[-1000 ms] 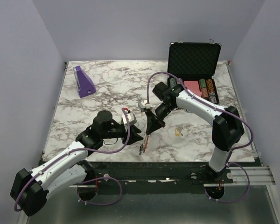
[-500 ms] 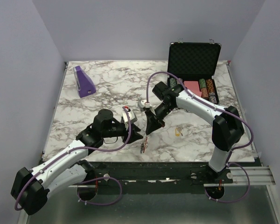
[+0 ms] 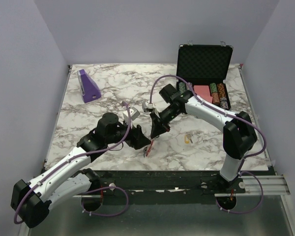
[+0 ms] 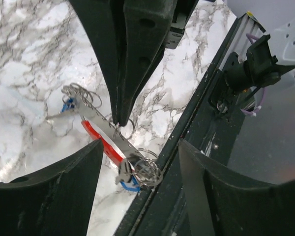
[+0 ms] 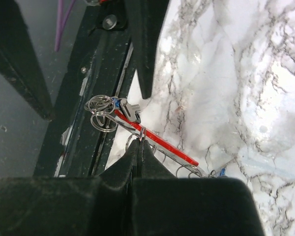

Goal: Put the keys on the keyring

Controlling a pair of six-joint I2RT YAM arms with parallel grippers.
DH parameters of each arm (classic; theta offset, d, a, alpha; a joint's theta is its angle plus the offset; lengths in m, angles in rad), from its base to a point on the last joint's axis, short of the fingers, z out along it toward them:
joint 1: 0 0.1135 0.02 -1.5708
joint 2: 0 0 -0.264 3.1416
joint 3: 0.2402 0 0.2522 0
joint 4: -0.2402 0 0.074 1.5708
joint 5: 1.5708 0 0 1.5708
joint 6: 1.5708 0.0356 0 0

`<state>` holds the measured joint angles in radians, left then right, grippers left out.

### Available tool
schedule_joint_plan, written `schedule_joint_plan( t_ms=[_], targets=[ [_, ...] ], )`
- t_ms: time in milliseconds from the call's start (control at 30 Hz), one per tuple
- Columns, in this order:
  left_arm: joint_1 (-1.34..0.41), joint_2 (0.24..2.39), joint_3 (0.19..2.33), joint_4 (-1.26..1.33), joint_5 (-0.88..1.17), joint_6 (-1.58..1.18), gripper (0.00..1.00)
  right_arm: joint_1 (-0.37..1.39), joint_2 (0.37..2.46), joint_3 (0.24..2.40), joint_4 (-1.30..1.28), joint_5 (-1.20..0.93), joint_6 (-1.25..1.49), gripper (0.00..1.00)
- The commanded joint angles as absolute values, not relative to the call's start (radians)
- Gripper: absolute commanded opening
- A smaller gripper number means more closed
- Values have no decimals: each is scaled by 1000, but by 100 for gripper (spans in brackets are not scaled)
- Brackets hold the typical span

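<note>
The keyring (image 4: pixel 104 138), a red crescent with a grey metal tag and several thin rings, hangs tilted over the table's near edge. My right gripper (image 5: pixel 140 142) is shut on one of its thin rings (image 4: pixel 124 129). A blue-headed key (image 4: pixel 130 184) hangs at the low end of the keyring and another blue key (image 4: pixel 67 104) at the far end. My left gripper (image 4: pixel 140 143) is open, with a finger on either side of the bunch and touching nothing. In the top view the keyring (image 3: pixel 148 149) sits between both grippers. A yellow key (image 3: pixel 188 139) lies apart on the marble.
The black frame rail (image 4: pixel 206 98) runs along the table's near edge. An open black case (image 3: pixel 204 73) with poker chips stands at the back right. A purple wedge (image 3: pixel 88 86) sits at the back left.
My left gripper has opened wider. Both grippers and the keyring have shifted slightly left and away from the near edge.
</note>
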<state>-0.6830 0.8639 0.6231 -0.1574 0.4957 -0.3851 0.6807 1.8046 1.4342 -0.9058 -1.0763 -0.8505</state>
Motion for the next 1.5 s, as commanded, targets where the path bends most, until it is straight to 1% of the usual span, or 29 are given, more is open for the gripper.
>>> schedule_joint_plan(
  t_ms=[0, 267, 500, 633, 900, 1000, 1100, 1200, 1400, 1467],
  targets=[
    [-689, 841, 620, -218, 400, -534, 72, 683, 1812, 1416, -772, -1013, -695, 1],
    [-703, 896, 626, -261, 313, -526, 69, 683, 1824, 1402, -690, -951, -591, 1],
    [-719, 977, 669, -304, 256, -517, 58, 684, 1844, 1397, -655, -925, -540, 1],
    [-726, 1011, 698, -337, 219, -499, 53, 684, 1848, 1397, -652, -917, -532, 1],
    [-735, 1040, 732, -367, 175, -468, 51, 684, 1855, 1397, -649, -917, -531, 1],
    [-735, 1052, 736, -359, 172, -462, 47, 686, 1855, 1397, -649, -917, -529, 1],
    [-736, 1065, 738, -354, 172, -457, 45, 686, 1855, 1397, -649, -916, -528, 1],
    [-735, 1048, 724, -330, 158, -459, 45, 684, 1858, 1397, -647, -916, -529, 1],
    [-719, 931, 618, -143, 178, -378, 45, 686, 1853, 1391, -664, -934, -566, 1],
    [-707, 905, 585, -85, 204, -342, 42, 686, 1848, 1388, -670, -942, -586, 1]
  ],
)
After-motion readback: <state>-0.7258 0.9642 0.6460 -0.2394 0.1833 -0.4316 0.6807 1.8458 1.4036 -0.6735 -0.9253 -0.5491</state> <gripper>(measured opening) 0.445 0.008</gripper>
